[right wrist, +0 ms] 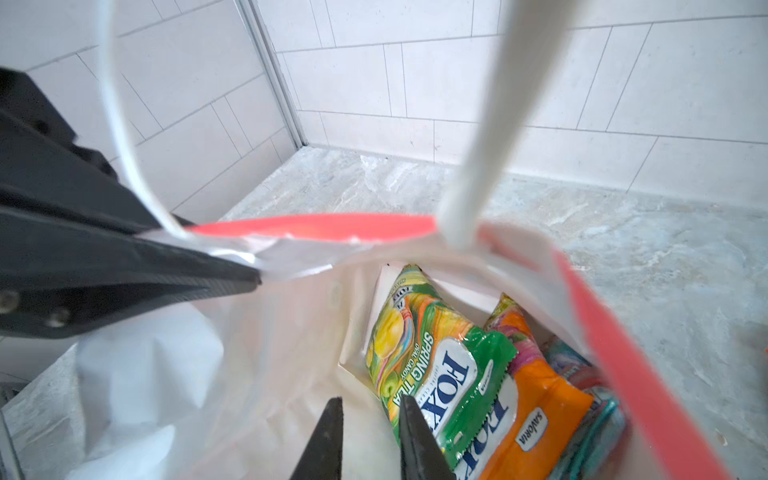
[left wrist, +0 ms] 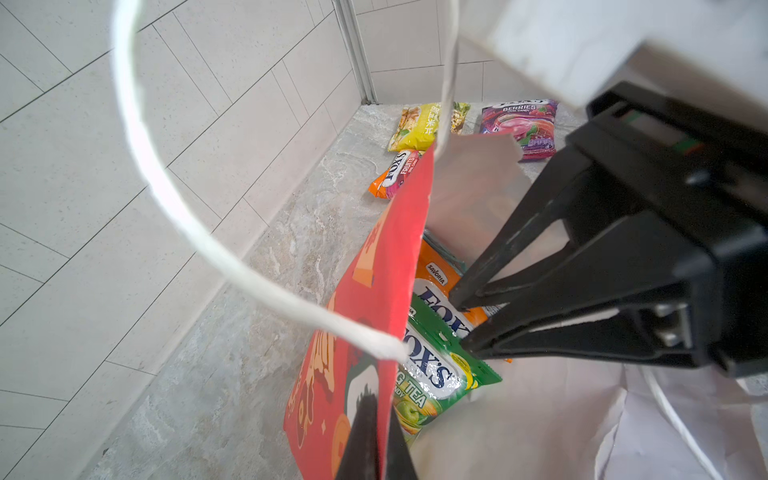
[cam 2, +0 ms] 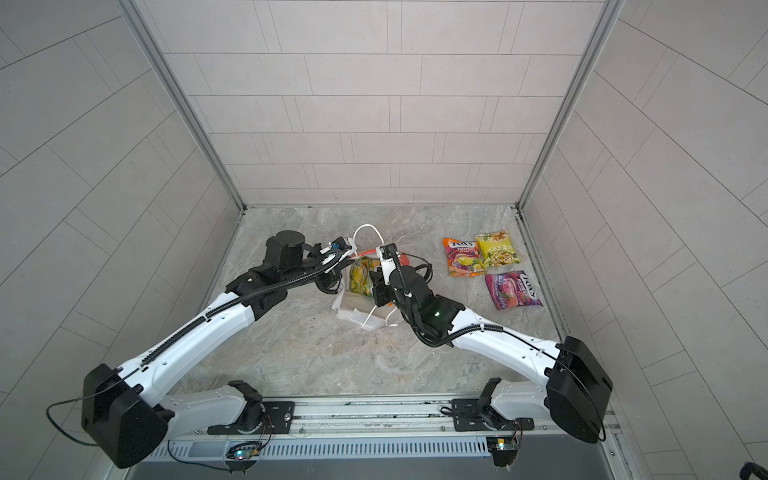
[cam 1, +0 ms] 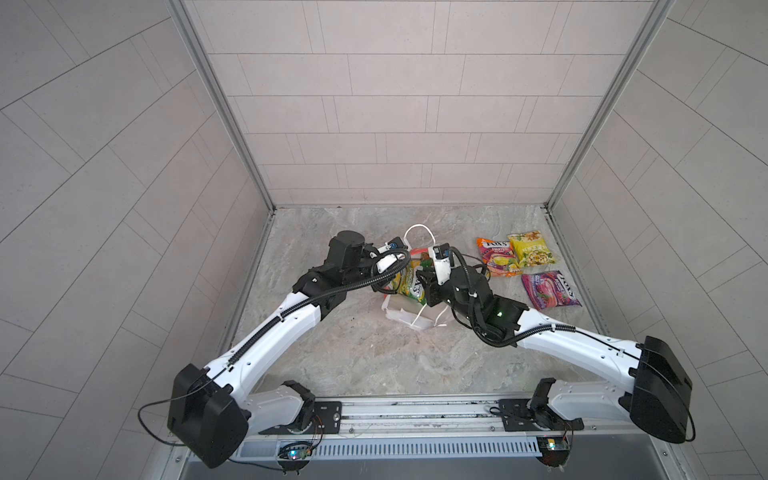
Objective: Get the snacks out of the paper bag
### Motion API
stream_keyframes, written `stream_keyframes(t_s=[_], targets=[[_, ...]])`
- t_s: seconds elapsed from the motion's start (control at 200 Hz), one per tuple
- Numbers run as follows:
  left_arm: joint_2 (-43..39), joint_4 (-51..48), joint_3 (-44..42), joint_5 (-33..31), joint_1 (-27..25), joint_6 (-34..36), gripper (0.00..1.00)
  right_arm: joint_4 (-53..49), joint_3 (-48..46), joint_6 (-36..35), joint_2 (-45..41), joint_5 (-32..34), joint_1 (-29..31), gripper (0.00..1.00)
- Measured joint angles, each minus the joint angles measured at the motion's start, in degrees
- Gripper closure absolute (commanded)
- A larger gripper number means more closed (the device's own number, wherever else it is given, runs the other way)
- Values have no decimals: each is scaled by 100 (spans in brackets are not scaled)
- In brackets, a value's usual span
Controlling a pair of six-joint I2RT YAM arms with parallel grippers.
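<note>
Pinching the red rim of the paper bag (left wrist: 374, 291) on the table (cam 1: 374, 365), the left gripper (left wrist: 376, 444) is clenched, while the right gripper (right wrist: 370, 436), jaws parted and empty, sits inside beside a green packet (right wrist: 440, 374); three snacks (cam 1: 534, 249) lie outside.

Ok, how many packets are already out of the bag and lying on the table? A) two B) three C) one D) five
B: in a top view an orange-pink packet, a yellow packet and a purple packet lie flat on the table, apart from the bag, on its right.
</note>
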Motion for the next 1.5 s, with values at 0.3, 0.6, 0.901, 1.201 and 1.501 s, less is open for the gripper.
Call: stream_keyframes(t_s=[0.3,0.6,0.901,1.201,1.501], targets=[[7,-39,-17,-44,17,-22,100,-190,398,107,824,667,83,69],[24,-39,-20,-105,17,-66,100,614,210,238,1115,1202,205,65],[24,-20,-20,-160,17,-234,100,964,-229,-11,1023,1272,369,63],[24,63,-4,-151,4,-365,100,1084,-699,-229,1043,1298,533,61],[24,68,-4,-105,4,-361,100,299,267,391,1825,1753,442,53]])
